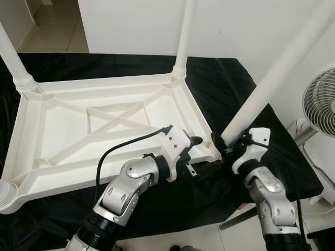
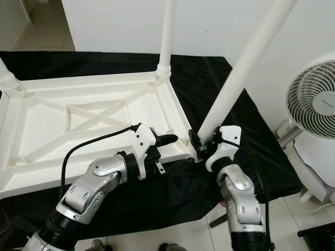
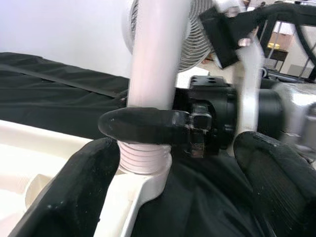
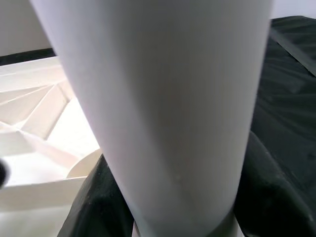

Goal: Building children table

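Across the middle of the left eye view lies a white plastic tabletop [image 1: 104, 125], turned underside up on a black cloth [image 1: 220, 83] that covers a table. White legs rise from its corners: one at the far left [image 1: 13, 63], one at upper centre [image 1: 183, 42], and a stub at the lower left corner [image 1: 5, 196]. A fourth leg [image 1: 277, 68] leans from the near right corner up toward the upper right of the frame, its ribbed base seated at that corner socket.

At lower right, the right gripper [image 1: 222, 144] is clamped around the bottom of this leaning leg; its wrist camera looks across at the pale tube. Left of it, just beside the same corner, the left gripper [image 1: 201, 144] hovers over the tabletop's rim with its fingers [image 3: 89, 197] spread apart, just short of the socket, though whether they touch the plastic is hard to judge from the blurred wrist picture.

A white fan [image 1: 320, 99] stands at the right edge.
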Tool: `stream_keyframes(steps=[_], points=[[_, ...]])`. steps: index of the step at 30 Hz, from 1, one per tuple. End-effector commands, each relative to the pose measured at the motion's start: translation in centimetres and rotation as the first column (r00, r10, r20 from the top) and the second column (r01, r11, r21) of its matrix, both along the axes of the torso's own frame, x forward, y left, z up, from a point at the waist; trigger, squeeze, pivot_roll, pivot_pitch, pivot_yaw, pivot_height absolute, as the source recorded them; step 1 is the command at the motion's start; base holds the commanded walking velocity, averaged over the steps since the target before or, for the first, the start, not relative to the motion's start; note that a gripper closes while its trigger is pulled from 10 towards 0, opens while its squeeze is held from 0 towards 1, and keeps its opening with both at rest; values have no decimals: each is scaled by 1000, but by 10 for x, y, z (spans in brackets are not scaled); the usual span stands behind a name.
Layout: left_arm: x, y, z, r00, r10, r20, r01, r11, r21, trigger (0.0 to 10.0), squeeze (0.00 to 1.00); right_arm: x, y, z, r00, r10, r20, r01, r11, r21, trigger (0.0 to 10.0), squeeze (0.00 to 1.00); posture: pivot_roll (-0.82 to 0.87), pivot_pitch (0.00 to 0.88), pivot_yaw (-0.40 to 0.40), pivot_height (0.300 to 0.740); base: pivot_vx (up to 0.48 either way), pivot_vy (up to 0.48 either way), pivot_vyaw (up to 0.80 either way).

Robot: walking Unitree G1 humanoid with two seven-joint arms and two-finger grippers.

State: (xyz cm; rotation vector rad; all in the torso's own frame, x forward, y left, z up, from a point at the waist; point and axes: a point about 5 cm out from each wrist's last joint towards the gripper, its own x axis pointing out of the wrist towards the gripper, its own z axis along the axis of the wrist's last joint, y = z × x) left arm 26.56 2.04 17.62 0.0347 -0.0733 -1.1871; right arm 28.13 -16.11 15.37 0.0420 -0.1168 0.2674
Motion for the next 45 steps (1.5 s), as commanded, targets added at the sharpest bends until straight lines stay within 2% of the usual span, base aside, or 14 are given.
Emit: stream_keyframes(steps=[1,8,14,15,16,17,18,19,26,30,31,32,39,45], points=[[3,0,2,1000,25,16,-25,1000,3,10000,0,-3,12,-5,999,22,-30,-21,1000,19,0,0,22,87,-81,740,0,0,0],[5,2,2,999,32,21,-32,999,5,10000,0,-9,27,-2,999,-30,-30,33,996,78,0,0,22,81,-87,740,0,0,0],[6,2,2,999,35,24,-35,999,5,10000,0,-15,30,2,997,-74,-31,77,993,89,0,0,18,83,-91,740,0,0,0],[7,2,2,999,36,26,-36,999,6,10000,0,-16,27,2,996,-89,-30,91,992,84,1333,0,18,86,-92,740,0,0,0],[7,2,2,999,36,26,-36,999,6,10000,0,-16,27,2,996,-89,-30,91,992,84,1333,0,18,86,-92,740,0,0,0],[7,3,1,999,36,28,-36,999,10,10000,0,-16,24,2,994,-108,-32,110,991,77,10000,157,20,86,-93,740,0,0,0],[7,3,1,999,36,28,-36,999,10,10000,0,-16,24,2,994,-108,-32,110,991,77,10000,157,20,86,-93,740,0,0,0],[7,3,1,999,37,30,-38,999,13,10000,0,-15,22,2,991,-128,-37,130,988,83,10000,1000,21,87,-94,740,0,0,0],[7,5,0,999,39,35,-40,999,19,10000,0,-13,15,3,982,-187,-35,189,978,86,10000,1000,30,94,-98,740,0,0,0],[6,8,-3,999,32,43,-34,999,40,10000,0,-11,13,3,983,-182,-37,184,980,75,10000,1000,32,101,-96,740,0,0,0],[7,9,-5,998,32,46,-35,998,52,10000,0,-11,13,2,989,-144,-44,147,986,82,10000,255,32,101,-96,740,0,0,0],[7,10,-6,998,32,46,-34,997,62,10000,0,-10,14,3,994,-96,-42,100,992,82,10000,0,28,106,-89,740,0,0,0],[7,12,-9,998,37,40,-40,997,70,10000,0,-6,6,3,999,29,-35,-27,998,54,10000,0,28,106,-89,740,0,0,0],[5,18,-13,998,54,23,-56,996,71,10000,0,-1,-4,3,985,169,-31,-170,984,-42,10000,0,23,111,-73,740,0,0,0]])
